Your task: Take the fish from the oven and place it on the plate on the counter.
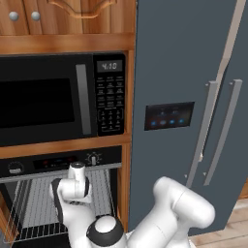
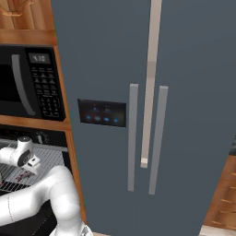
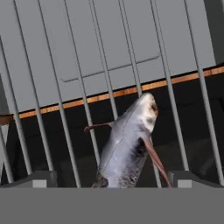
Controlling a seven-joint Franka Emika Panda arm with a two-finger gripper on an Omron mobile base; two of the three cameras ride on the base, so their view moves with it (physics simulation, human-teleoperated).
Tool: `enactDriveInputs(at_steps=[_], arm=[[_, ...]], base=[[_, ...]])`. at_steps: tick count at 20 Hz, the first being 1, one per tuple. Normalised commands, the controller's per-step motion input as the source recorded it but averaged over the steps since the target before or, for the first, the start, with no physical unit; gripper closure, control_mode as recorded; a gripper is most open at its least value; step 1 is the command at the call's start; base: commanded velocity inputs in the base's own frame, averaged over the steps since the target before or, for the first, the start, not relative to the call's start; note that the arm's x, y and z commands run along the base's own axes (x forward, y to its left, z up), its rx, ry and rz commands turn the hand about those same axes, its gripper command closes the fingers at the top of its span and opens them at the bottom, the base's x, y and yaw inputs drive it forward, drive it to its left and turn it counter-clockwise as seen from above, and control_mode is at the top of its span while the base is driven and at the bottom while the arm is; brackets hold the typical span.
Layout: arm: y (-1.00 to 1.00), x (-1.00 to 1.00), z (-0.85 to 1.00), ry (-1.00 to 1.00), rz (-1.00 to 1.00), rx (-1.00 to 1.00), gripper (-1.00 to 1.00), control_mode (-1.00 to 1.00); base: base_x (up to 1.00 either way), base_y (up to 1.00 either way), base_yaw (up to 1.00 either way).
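In the hand view the fish (image 3: 127,148) fills the lower middle of the frame, grey and slim, its head pointing to the upper right and its tail end dropping behind the bottom edge. It lies against the wire rack (image 3: 87,109), whose thin bars run from top to bottom across the whole frame. The 2 dark fingers (image 3: 37,178) show as small tips at the lower left and lower right, one on each side of the fish, spread apart with the fish between them; whether they press on it I cannot tell.

In the left base view the oven (image 1: 60,193) sits in the lower left of the frame, open, with its knob panel above the cavity and the rack bars visible inside. The white arm rises from the lower right and bends left, and its wrist is in front of the oven, above the pulled-out part of the rack. A black microwave (image 1: 58,99) with a keypad fills the upper left, set in wooden cabinets (image 1: 68,17). A tall grey fridge (image 1: 189,97) with 2 long handles takes up the right half.

In the right base view the arm's wrist lies at the left edge over the rack.
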Motion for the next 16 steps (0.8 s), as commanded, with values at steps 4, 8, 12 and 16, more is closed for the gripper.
enactDriveInputs(at_steps=[4, 8, 12, 16], arm=[[0.00, 0.00, -0.57, 0.00, -0.03, 0.00, -1.00, -1.00], [0.00, -0.15, -0.35, 0.00, -0.05, 0.00, -1.00, -1.00], [0.00, -0.19, -0.42, 0.01, -0.04, -0.01, -1.00, -1.00], [0.00, -0.13, -0.33, 0.01, 0.00, 0.00, 1.00, -1.00]], base=[[0.00, 0.00, 0.00], [0.00, 0.00, 0.00], [0.00, 0.00, 0.00], [0.00, 0.00, 0.00]])
